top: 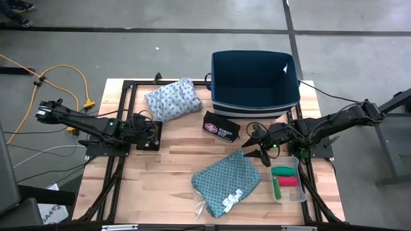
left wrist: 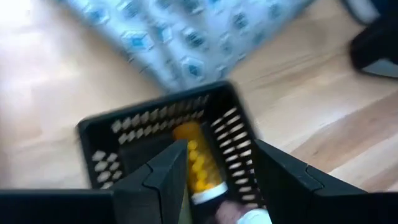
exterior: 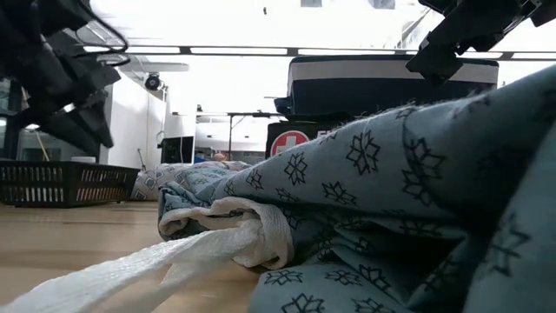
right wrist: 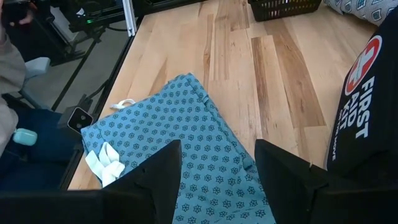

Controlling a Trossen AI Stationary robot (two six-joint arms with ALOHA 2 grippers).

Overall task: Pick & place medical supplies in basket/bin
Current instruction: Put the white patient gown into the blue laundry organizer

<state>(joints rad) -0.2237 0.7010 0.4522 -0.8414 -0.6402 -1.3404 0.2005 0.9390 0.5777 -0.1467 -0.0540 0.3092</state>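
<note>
Progress looks slight, as I judge it: the big navy bin (top: pixel 255 80) at the upper middle of the high view shows only a bare floor, and both cloths lie out on the table (top: pixel 173 186). My right gripper (top: pixel 259 145) hangs right of centre, between the first aid pouch (top: pixel 221 127) and the teal cloth (top: pixel 227 181), fingers spread apart and holding nothing; its wrist view looks at a slant across that cloth (right wrist: pixel 186 155) and its white ties (right wrist: pixel 102 162). My left gripper (top: pixel 149 133) sits at centre left above the small black basket (left wrist: pixel 161 130), jaws apart and empty as far as I can see, with an orange bottle (left wrist: pixel 196 165) lying inside the basket. The pale blue-grey cloth (top: pixel 172 99) rests just above it in the frame, touching the bin's left side or nearly so. At lower right, a clear tray (top: pixel 288 179) holds the green roll (top: pixel 283 171) and red roll (top: pixel 288 181). Nearly everything remains to be moved, the teal cloth likely first.
</note>
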